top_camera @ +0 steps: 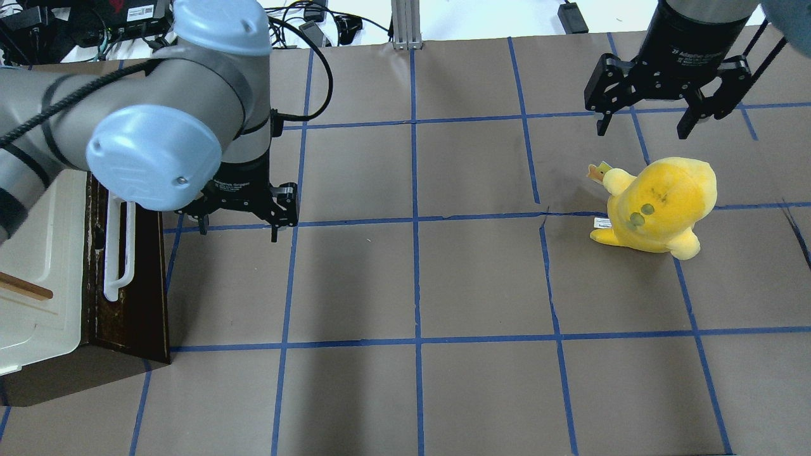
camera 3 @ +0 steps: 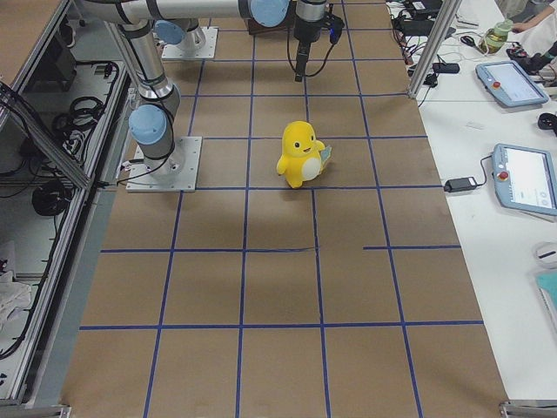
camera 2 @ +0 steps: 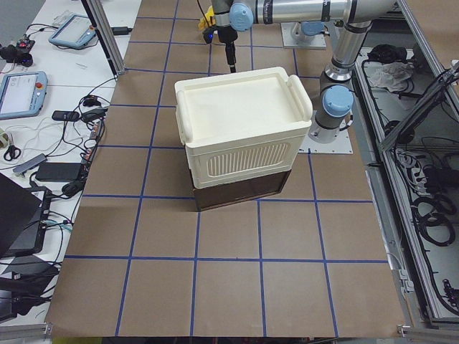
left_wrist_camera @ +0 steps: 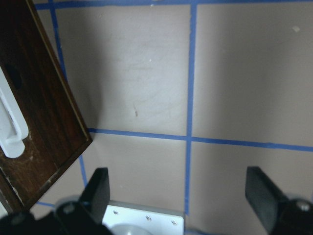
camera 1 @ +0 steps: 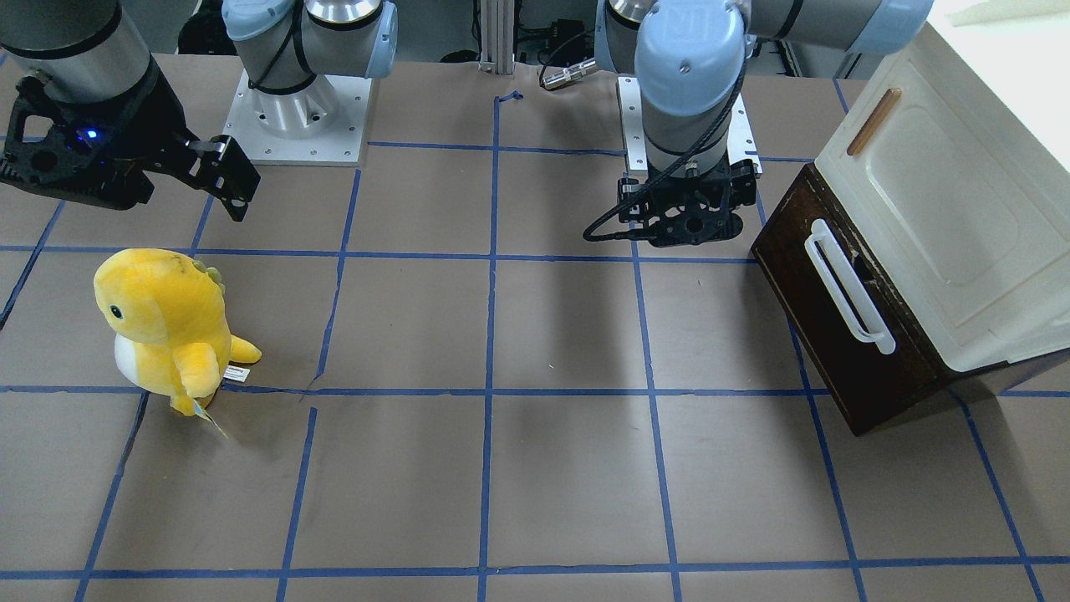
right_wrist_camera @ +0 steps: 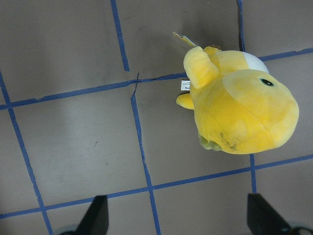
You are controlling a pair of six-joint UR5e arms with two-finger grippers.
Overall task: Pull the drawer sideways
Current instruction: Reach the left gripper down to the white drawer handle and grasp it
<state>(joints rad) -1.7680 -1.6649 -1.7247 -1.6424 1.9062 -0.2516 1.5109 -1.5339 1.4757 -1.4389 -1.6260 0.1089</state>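
1. Directions are read on the overhead view, with 12 o'clock at the far table edge.
2. The drawer (camera 1: 840, 368) is at the 9 o'clock edge of the table (top_camera: 481, 285). Its dark brown front faces 3 o'clock and sits under the cream-white cabinet door (camera 1: 945, 209).
3. The white bar handle (camera 1: 846, 284) runs along the drawer front on the 12-to-6 o'clock line. No finger touches it.
4. The left gripper (top_camera: 239, 229) hangs above the table at 3 o'clock of the handle, near the drawer front but apart from it. It points down. Its jaws are spread wide and released, with bare table between the fingers (left_wrist_camera: 98, 191).
5. The right gripper (top_camera: 643, 126) hangs at 12 o'clock of the yellow plush toy (top_camera: 659, 206), clear of it. Its jaws are also spread and hold nothing.
6. The plush toy stands upright at about 2 o'clock on the table, well apart from the drawer.
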